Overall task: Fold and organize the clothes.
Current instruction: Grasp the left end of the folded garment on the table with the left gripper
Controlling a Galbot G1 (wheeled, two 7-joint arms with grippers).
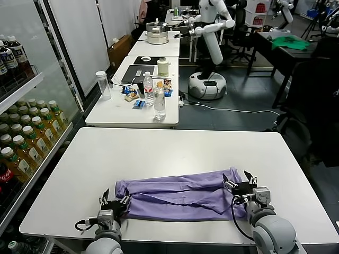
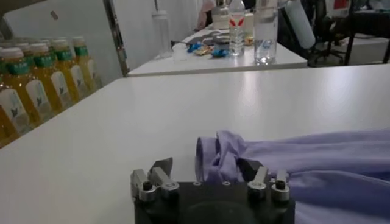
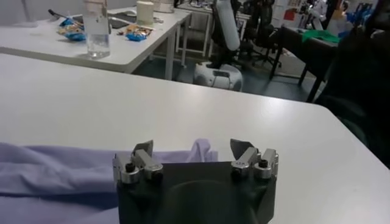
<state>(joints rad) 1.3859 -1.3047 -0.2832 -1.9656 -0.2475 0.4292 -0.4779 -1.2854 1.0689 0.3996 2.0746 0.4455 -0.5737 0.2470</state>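
Observation:
The lavender T-shirt (image 1: pixel 180 193) lies folded into a long band across the white table (image 1: pixel 175 148), near its front edge. No print shows. My left gripper (image 1: pixel 115 198) is open at the shirt's left end, low over the table. In the left wrist view the bunched shirt end (image 2: pixel 222 155) lies between the spread fingers of the left gripper (image 2: pixel 206 168). My right gripper (image 1: pixel 239 183) is open at the shirt's right end. In the right wrist view a raised corner of the shirt (image 3: pixel 201 148) stands between the fingers of the right gripper (image 3: pixel 194 150).
A second table (image 1: pixel 114 114) behind holds water bottles (image 1: pixel 159 103), snacks and a laptop. A shelf of drink bottles (image 1: pixel 26 143) runs along the left. Another robot (image 1: pixel 209 47) stands at the back. A dark chair (image 1: pixel 312 106) is at the right.

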